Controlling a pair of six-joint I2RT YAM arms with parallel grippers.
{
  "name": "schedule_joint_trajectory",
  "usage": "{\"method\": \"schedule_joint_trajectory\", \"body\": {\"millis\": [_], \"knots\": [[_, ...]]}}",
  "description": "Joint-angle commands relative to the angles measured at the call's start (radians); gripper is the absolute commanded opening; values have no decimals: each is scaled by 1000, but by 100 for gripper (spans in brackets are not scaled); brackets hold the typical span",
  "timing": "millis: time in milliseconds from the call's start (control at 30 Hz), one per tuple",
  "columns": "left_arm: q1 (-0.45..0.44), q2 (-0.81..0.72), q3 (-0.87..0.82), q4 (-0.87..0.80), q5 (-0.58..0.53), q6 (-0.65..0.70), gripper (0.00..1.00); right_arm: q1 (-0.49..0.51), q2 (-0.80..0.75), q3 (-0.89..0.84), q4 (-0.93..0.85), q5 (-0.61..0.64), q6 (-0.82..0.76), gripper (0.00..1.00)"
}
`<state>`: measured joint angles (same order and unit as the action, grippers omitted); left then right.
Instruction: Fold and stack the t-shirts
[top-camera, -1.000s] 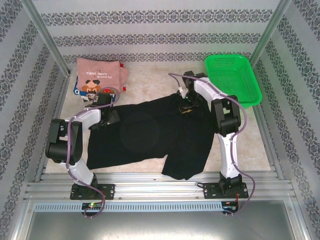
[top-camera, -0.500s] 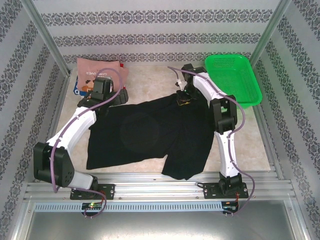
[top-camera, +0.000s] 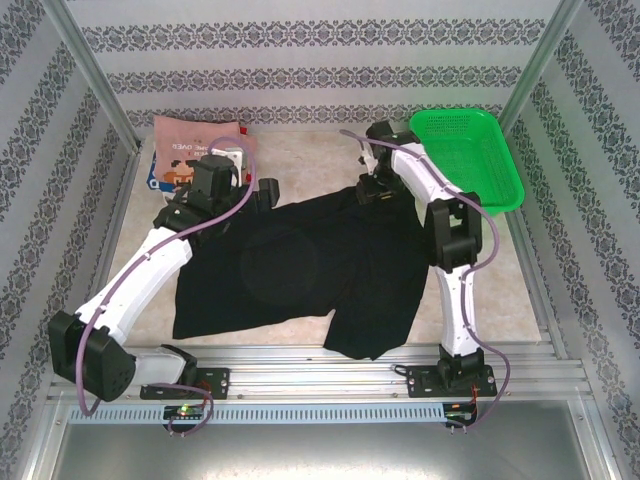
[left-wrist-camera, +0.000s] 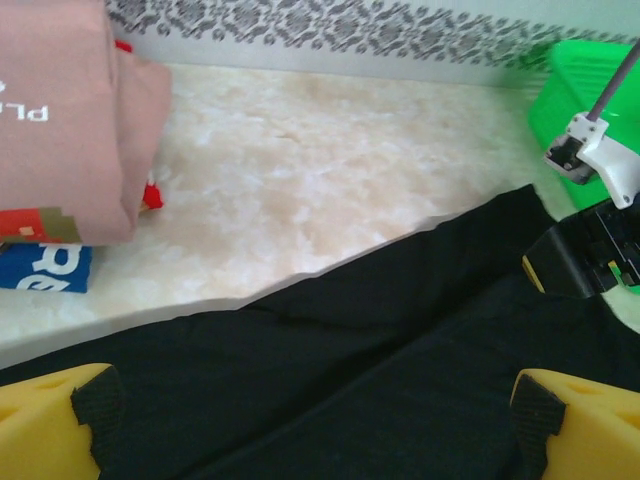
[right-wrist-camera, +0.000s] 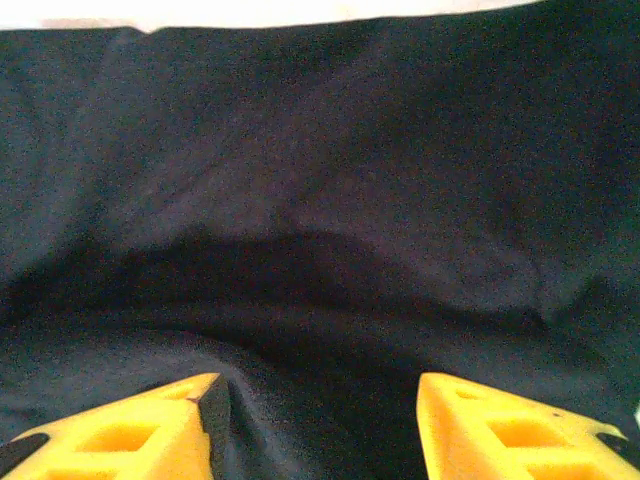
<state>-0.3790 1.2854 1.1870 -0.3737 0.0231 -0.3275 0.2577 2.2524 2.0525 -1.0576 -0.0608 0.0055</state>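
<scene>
Over the far-left edge of the black t-shirt (top-camera: 300, 265), the left hand (top-camera: 264, 192) hovers with its 2 yellow fingers (left-wrist-camera: 45, 425) spread wide. It holds nothing, and black cloth lies below the gap between them.

At the shirt's far edge, further right, the right hand (top-camera: 378, 192) points down at the cloth. Its 2 fingers (right-wrist-camera: 130, 425) stand parted with a clear gap and nothing is pinched. Whether their tips touch the fabric I cannot tell.

The black t-shirt lies spread on the worktop (top-camera: 310, 165) between the 2 arms, with 1 part reaching toward the near edge. At the far-left corner the pink t-shirt (top-camera: 190, 135) sits folded on the blue-and-white t-shirt (top-camera: 153, 181).

White letters "PL" show on the pink cloth at the left wrist view's edge. From above, the small lettering over the pixel figure possibly reads "GAME OVER" upside down. White characters on the blue cloth look like "RS". A green basket (top-camera: 505, 195) stands at the far right.
</scene>
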Motion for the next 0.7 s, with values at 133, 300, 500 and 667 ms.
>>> {"method": "schedule_joint_trajectory", "body": {"millis": [133,300,500,667], "knots": [[-37,-76,4,-49,-35,26,100,0,-174,-207,35,-98,193,51],[-41,-80,13,-65,-41,29,100,-12,-309,-457,210,-323,409,49],[-41,-84,-1,-50,-38,34,100,55,-343,-551,193,-266,311,52],[-41,-85,3,-46,-26,47,100,88,-268,-534,140,-137,258,52]]}}
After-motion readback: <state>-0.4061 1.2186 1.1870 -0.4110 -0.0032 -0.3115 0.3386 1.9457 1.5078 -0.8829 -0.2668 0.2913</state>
